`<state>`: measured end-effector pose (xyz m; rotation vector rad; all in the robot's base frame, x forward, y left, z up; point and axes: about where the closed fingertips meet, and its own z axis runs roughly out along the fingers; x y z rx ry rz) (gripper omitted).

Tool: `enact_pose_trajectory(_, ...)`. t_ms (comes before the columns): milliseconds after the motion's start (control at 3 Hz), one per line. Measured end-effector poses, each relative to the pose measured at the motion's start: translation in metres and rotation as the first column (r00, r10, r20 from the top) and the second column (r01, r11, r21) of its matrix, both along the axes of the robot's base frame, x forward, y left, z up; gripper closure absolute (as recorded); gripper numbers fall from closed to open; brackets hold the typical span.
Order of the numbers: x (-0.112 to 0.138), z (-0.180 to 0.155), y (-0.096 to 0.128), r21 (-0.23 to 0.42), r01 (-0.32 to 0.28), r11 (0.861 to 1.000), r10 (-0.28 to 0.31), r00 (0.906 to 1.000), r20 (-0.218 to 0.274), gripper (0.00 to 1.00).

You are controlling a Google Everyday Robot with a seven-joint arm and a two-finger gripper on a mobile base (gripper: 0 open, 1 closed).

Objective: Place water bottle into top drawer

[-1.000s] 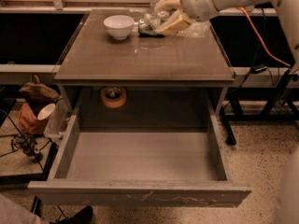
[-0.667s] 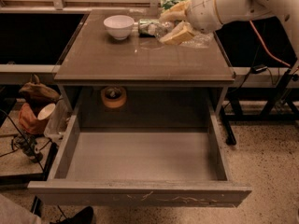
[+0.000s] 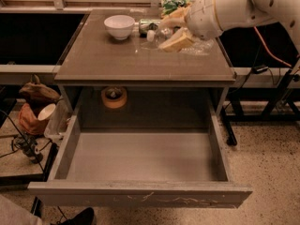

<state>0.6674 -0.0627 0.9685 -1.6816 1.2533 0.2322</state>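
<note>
The water bottle [image 3: 153, 35] is a small clear bottle with a white cap pointing left. It is held above the back right of the brown table top [image 3: 117, 60], between the tan fingers [image 3: 176, 41] of my gripper [image 3: 172, 30], which is shut on it. Its clear body shows again right of the fingers. The top drawer [image 3: 140, 195] is pulled fully open below the table. Its scratched grey front panel faces the camera and its inside is bare but for a tape roll.
A white bowl [image 3: 119, 26] stands at the back left of the table top. A green-labelled can [image 3: 143, 24] lies just behind the bottle. A green packet [image 3: 172, 3] sits behind the gripper. A tape roll [image 3: 114, 97] rests under the table top, in the back left of the drawer. Clutter and cables lie on the floor at left.
My arm has swung further over the table from the right, and the gripper has moved a little forward and left with the bottle between its fingers. The drawer and bowl have not moved.
</note>
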Motion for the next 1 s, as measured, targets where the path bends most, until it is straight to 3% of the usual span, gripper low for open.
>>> enact_pose_trajectory(333, -0.056, 0.044, 0.013, 0.09, 0.047, 0.995, -0.051, 0.9978, 0.043, 1.0)
enact_pose_trajectory(667, -0.098, 0.014, 0.015, 0.136, 0.082, 0.987, -0.08, 0.9965, -0.027, 1.0)
enact_pose_trajectory(1000, -0.119, -0.074, 0.025, 0.123, 0.054, 0.991, -0.029, 0.9809, -0.192, 1.0)
